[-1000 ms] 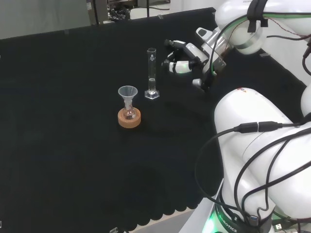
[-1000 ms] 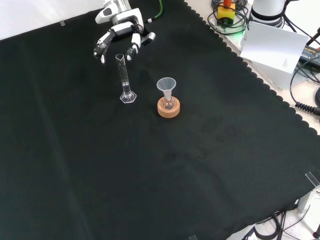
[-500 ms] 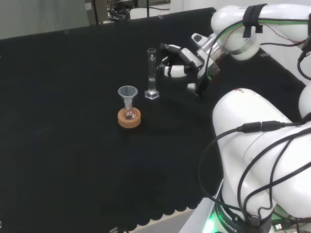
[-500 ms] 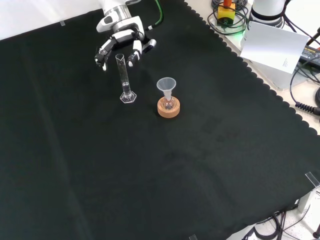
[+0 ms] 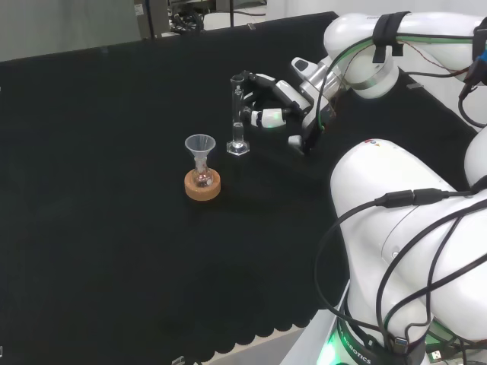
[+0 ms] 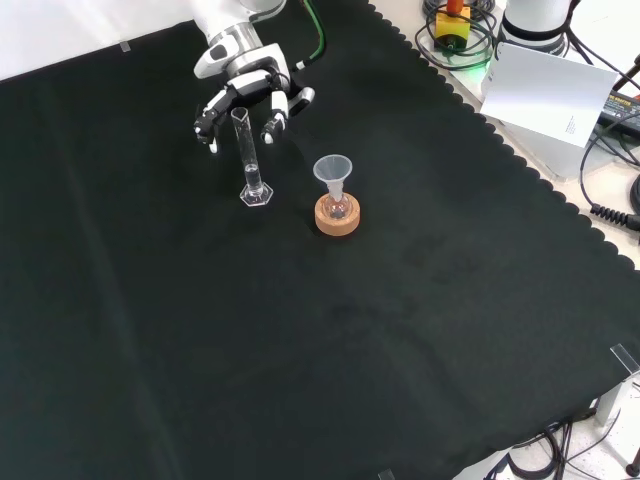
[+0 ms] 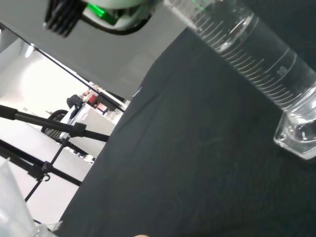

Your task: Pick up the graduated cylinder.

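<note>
At the far side of the black tabletop (image 6: 300, 330) in the front view, the fingers (image 6: 270, 128) of the hand (image 6: 243, 90) are spread apart and slightly curved, one to each side of the top of the graduated cylinder (image 6: 248, 155), not yet clamped on it. The cylinder stands upright on its clear hexagonal foot, with a little clear liquid low in the tube as the wrist view suggests. In the head view the hand (image 5: 266, 99) sits just right of the cylinder (image 5: 237, 114). Just beside the cylinder stands a small flask with a funnel (image 6: 333, 172) in its neck, resting on a cork ring (image 6: 337, 217). To grasp well, the hand should probably centre the tube between fingers and thumb, close evenly on the upper tube, and lift straight up to avoid tipping it or spilling.
</note>
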`<state>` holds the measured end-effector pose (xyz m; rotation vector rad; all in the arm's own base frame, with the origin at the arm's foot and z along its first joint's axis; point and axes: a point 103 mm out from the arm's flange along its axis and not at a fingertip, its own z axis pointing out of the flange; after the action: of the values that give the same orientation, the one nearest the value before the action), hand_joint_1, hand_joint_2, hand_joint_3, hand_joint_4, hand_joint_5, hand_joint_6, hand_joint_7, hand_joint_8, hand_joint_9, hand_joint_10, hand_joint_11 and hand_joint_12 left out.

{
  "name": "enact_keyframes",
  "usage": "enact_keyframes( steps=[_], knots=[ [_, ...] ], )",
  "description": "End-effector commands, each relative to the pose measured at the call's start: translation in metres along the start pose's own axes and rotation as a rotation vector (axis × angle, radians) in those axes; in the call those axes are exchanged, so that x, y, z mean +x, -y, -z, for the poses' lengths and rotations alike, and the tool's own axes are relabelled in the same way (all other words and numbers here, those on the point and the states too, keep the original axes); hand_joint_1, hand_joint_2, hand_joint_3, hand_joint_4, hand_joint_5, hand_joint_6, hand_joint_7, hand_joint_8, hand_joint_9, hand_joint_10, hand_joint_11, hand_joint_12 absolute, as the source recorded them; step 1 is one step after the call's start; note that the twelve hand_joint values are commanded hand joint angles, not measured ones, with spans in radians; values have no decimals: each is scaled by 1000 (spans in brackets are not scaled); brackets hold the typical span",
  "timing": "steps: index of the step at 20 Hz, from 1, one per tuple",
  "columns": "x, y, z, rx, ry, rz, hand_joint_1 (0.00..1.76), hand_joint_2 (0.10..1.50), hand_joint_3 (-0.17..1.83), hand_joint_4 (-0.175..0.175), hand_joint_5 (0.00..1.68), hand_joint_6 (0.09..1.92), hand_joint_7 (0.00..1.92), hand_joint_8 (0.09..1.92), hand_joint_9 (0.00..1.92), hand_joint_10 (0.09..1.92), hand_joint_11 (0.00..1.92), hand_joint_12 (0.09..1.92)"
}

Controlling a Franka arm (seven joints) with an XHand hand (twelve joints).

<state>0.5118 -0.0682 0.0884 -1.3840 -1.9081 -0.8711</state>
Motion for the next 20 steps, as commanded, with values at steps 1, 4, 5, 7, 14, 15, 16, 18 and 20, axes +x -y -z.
enact_keyframes(
  steps=[1,4,5,7,14,15,16,18,20],
  knots=[
    [3,-3,-6,1,-7,12,963,649,570,16,354,87,336,647,612,569,411,1313],
    [2,-5,-9,-7,-15,11,976,649,578,20,375,87,351,652,622,573,414,1313],
    [2,-6,-10,-11,-17,12,984,651,582,22,385,87,357,653,626,574,416,1313],
    [1,-7,-11,-18,-24,13,1005,655,591,28,413,87,380,659,642,578,424,1312],
    [-4,-9,-22,-22,-58,-3,1047,669,630,36,555,102,454,646,707,555,470,1285],
    [-3,-9,-23,-20,-61,-1,1049,670,633,37,571,111,461,644,713,551,474,1283],
    [-3,-10,-24,-20,-63,0,1050,672,635,37,583,118,465,642,718,549,477,1281],
    [-3,-11,-25,-18,-66,1,1052,674,638,37,590,124,470,640,724,546,481,1281],
    [-2,-11,-26,-20,-71,2,1053,676,640,36,583,123,472,639,728,544,485,1280]
  ],
)
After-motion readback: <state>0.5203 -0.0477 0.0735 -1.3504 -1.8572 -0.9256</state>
